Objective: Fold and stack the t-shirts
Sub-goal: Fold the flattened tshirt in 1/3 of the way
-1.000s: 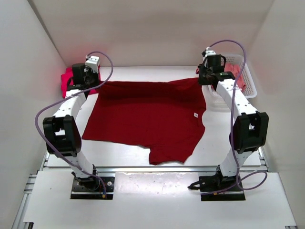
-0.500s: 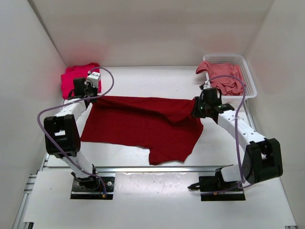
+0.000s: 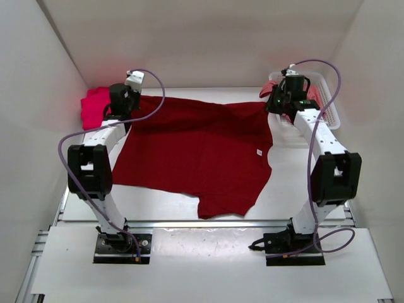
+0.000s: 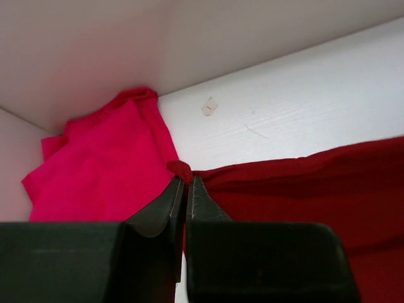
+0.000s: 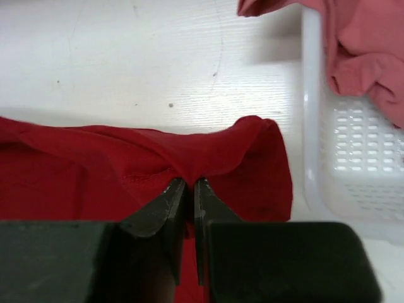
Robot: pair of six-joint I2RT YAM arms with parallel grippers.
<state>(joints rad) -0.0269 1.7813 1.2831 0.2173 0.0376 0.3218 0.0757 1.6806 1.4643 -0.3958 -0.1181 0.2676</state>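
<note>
I judge this early: the dark crimson t-shirt [image 3: 196, 151] lies spread and unfolded mid-tabletop [image 3: 297, 183], its far corners pinched in my shut left claw [image 4: 189, 183] at 11 o'clock and shut right claw [image 5: 188, 184] at 1, the bright pinkish-red t-shirt [image 3: 93, 108] sits folded at 10, the salmon t-shirt [image 5: 369, 44] waits in the basket [image 5: 353, 158] at 2, and the only marking, a small white tag [image 3: 258, 152], is unreadable.

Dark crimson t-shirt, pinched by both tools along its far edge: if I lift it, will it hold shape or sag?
Likely floppy: the dark crimson cloth t-shirt bunches into folds where the left tool and right tool pinch it. It would probably sag between them when lifted. Probably light for its size: thin cloth, lying nearly flat.
</note>
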